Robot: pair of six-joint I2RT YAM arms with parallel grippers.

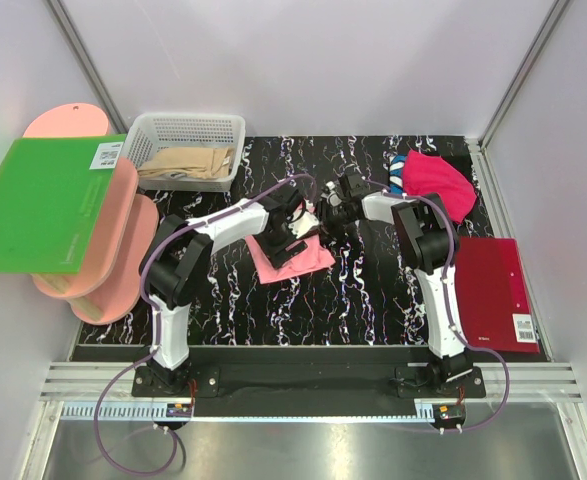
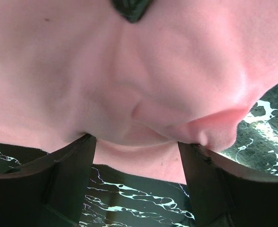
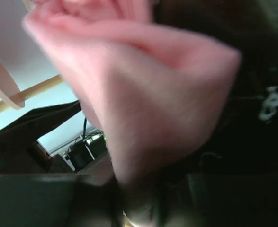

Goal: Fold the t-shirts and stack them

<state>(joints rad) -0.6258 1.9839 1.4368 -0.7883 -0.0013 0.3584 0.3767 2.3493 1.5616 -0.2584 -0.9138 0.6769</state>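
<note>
A salmon-pink t-shirt lies partly folded on the black marbled table, near its middle. My left gripper stands over the shirt's left edge. In the left wrist view the left gripper is open, its fingertips resting against the pink cloth. My right gripper meets the shirt from the right. In the blurred right wrist view a fold of pink cloth runs down into the right gripper, which is shut on it. A magenta t-shirt lies at the back right, a bit of blue cloth at its left edge.
A dark-red board lies flat at the right edge. A green board rests on pink shelves at the left. A white basket holding beige cloth stands at the back left.
</note>
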